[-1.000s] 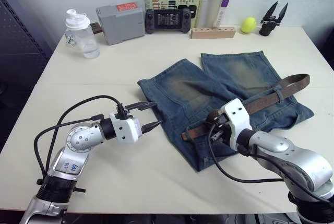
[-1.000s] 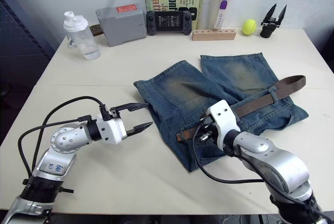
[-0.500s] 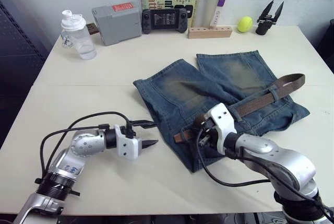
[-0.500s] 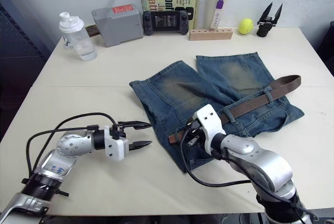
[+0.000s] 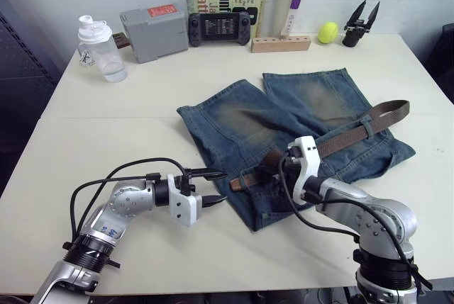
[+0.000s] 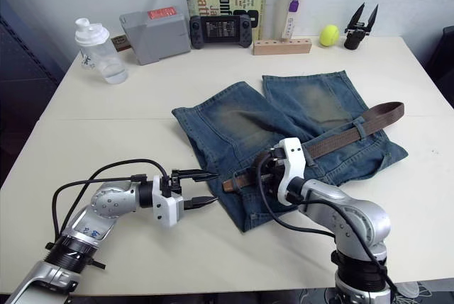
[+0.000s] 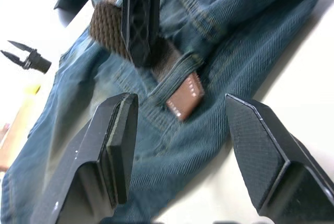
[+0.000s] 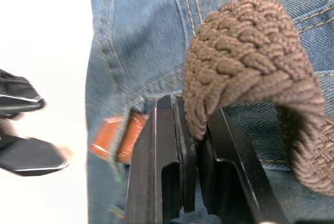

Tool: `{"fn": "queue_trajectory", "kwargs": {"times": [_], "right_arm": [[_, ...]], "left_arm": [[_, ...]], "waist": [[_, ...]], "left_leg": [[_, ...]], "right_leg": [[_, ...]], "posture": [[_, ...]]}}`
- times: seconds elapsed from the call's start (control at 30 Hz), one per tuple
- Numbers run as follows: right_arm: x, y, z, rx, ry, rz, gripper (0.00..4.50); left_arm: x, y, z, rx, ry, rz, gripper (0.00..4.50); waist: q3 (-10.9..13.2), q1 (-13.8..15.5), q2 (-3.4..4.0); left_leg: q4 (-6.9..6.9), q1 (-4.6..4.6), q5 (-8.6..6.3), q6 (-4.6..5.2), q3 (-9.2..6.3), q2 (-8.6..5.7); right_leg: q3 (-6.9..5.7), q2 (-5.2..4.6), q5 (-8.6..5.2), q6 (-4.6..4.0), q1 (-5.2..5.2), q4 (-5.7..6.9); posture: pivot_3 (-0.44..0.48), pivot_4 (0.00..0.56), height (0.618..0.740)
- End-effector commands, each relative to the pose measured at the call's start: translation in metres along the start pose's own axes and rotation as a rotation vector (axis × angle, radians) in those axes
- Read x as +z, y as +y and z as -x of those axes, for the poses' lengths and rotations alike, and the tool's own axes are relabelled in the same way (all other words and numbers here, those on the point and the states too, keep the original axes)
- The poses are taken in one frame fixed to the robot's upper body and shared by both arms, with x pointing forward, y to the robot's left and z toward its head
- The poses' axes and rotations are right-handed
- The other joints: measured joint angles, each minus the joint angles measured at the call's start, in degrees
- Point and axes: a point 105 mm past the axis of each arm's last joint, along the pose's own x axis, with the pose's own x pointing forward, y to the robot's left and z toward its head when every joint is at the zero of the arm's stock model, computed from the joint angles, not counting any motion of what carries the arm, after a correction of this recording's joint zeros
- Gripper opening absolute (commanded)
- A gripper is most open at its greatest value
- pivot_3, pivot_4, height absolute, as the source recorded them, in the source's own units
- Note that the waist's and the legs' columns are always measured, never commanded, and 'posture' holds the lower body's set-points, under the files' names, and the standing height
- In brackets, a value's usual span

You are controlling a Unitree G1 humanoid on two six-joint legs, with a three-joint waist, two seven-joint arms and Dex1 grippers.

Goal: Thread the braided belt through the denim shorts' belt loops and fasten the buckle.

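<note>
Right wrist view: your right claw (image 8: 195, 145) is clenched on the braided belt (image 8: 245, 72), bunched over the denim shorts (image 5: 298, 116) on the worktop (image 5: 142, 91). Belt looks limp, grippy; pinch its stiffer tan tip (image 7: 186, 96). Left claw (image 6: 203, 189) gapes, empty.

Faded blue denim shorts (image 5: 298, 130) lie mid-table (image 5: 142, 98), the dark-brown braided belt (image 5: 358, 132) running across their near edge. The left gripper (image 5: 213, 188) hovers just left of the belt's tan tip (image 7: 186, 96); the right gripper (image 8: 195, 161) pinches the belt. A clear plastic bottle (image 5: 99, 47), grey box (image 5: 152, 31) and yellow ball (image 5: 327, 32) line the far edge.
</note>
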Motion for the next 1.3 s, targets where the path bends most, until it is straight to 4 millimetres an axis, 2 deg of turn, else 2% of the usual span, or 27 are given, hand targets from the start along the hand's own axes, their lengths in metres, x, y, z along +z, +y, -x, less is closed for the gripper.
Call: {"fn": "queue_trajectory", "kwargs": {"times": [0.03,0.3,0.57,0.7,1.0,1.03,1.07,1.13,1.23,1.3], "right_arm": [[-0.007,0.013,-0.002,0.061,0.04,-0.006,0.0],[-0.021,0.021,-0.014,0.073,0.084,-0.007,0.0],[-0.034,0.033,-0.031,0.114,0.113,-0.042,0.0],[-0.035,0.036,-0.033,0.122,0.099,-0.053,0.0],[-0.032,0.038,-0.033,0.121,0.076,-0.05,0.0],[-0.032,0.038,-0.033,0.12,0.076,-0.048,0.0],[-0.032,0.039,-0.033,0.12,0.074,-0.049,0.0],[-0.031,0.039,-0.033,0.121,0.072,-0.048,0.0],[-0.03,0.038,-0.033,0.117,0.07,-0.045,0.0],[-0.03,0.037,-0.033,0.113,0.067,-0.043,0.0]], "left_arm": [[0.004,-0.001,0.0,-0.014,-0.015,-0.05,2.94],[-0.004,0.002,-0.006,-0.017,0.021,-0.154,2.94],[-0.011,-0.002,0.008,-0.012,0.076,-0.17,2.94],[-0.017,-0.006,0.01,-0.029,0.107,-0.204,2.94],[-0.023,-0.007,0.007,-0.007,0.142,-0.262,2.94],[-0.024,-0.008,0.007,-0.006,0.145,-0.262,2.4],[-0.025,-0.009,0.008,-0.016,0.148,-0.262,2.14],[-0.026,-0.011,0.008,-0.024,0.153,-0.257,1.18],[-0.025,-0.012,0.009,-0.032,0.152,-0.261,0.06],[-0.024,-0.012,0.01,-0.032,0.156,-0.263,0.06]], "waist": [[0.0,0.0,0.0],[0.0,-0.1,0.01],[0.0,-0.2,0.0],[0.0,-1.7,-0.01],[-0.1,-1.6,-0.03],[-0.1,-1.6,-0.02],[-0.1,-1.6,-0.03],[-0.2,-1.5,0.03],[-0.6,-1.5,0.37],[-0.6,-1.5,0.41]], "left_leg": [[-0.01,0.0,0.0,0.0,0.01,-0.01],[-0.05,0.02,0.0,0.0,0.06,-0.01],[-0.07,0.03,0.0,0.0,0.08,-0.01],[-0.28,0.14,0.03,-0.05,0.15,0.02],[-0.46,0.25,0.06,-0.1,0.2,0.04],[-0.46,0.25,0.06,-0.1,0.2,0.04],[-0.46,0.26,0.06,-0.1,0.2,0.04],[-0.46,0.26,0.06,-0.1,0.19,0.05],[-0.48,0.26,0.06,-0.1,0.19,0.03],[-0.49,0.27,0.06,-0.1,0.2,0.03]], "right_leg": [[0.0,0.0,0.0,0.0,0.0,-0.01],[0.0,0.02,0.0,0.0,-0.02,-0.01],[0.0,0.03,0.0,0.0,-0.02,-0.01],[-0.02,0.03,-0.01,-0.01,-0.04,0.0],[-0.1,0.01,-0.02,-0.03,-0.04,0.01],[-0.1,0.0,-0.02,-0.04,-0.04,0.02],[-0.1,0.0,-0.02,-0.04,-0.04,0.02],[-0.1,0.0,-0.02,-0.04,-0.04,0.03],[-0.1,-0.04,-0.02,-0.04,-0.04,0.02],[-0.1,-0.04,-0.02,-0.04,-0.05,0.02]], "posture": [[0.0,0.15,0.731],[0.0,0.15,0.731],[0.0,0.15,0.731],[0.0,0.15,0.731],[0.0,0.15,0.731],[0.0,0.15,0.731],[0.0,0.15,0.731],[0.0,0.15,0.731],[0.0,0.15,0.731],[0.0,0.15,0.731]]}}
